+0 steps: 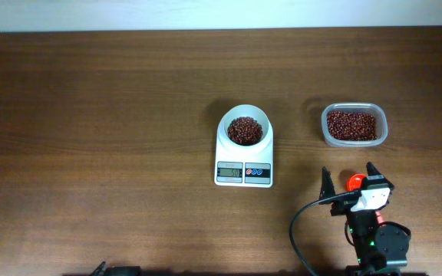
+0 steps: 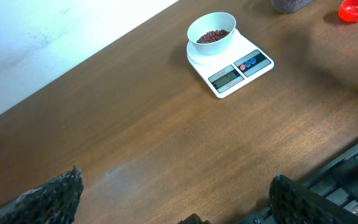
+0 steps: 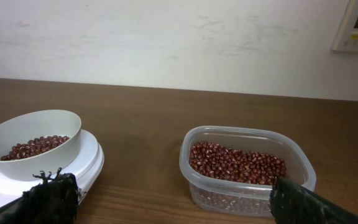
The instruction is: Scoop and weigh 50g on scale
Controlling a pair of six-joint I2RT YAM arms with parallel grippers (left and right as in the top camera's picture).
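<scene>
The white scale (image 1: 244, 170) stands mid-table with a white bowl (image 1: 244, 115) on it, and a heap of red-brown beans (image 1: 244, 130) lies in that bowl. In the left wrist view the scale (image 2: 232, 68) is far ahead of my left gripper (image 2: 176, 186), which is open over bare wood. My left gripper (image 1: 113, 271) barely shows at the bottom edge of the overhead view. My right gripper (image 1: 348, 170) is open, right of the scale and in front of the tub. Its fingers (image 3: 48, 199) frame the bowl (image 3: 33, 140) and the tub, with nothing between them.
A clear plastic tub (image 1: 354, 139) holding more beans (image 3: 238, 163) sits at the right. A red scoop (image 1: 354, 182) lies on the table under my right gripper, and it is also in the left wrist view (image 2: 355, 10). A black cable (image 1: 298, 230) loops beside the right arm.
</scene>
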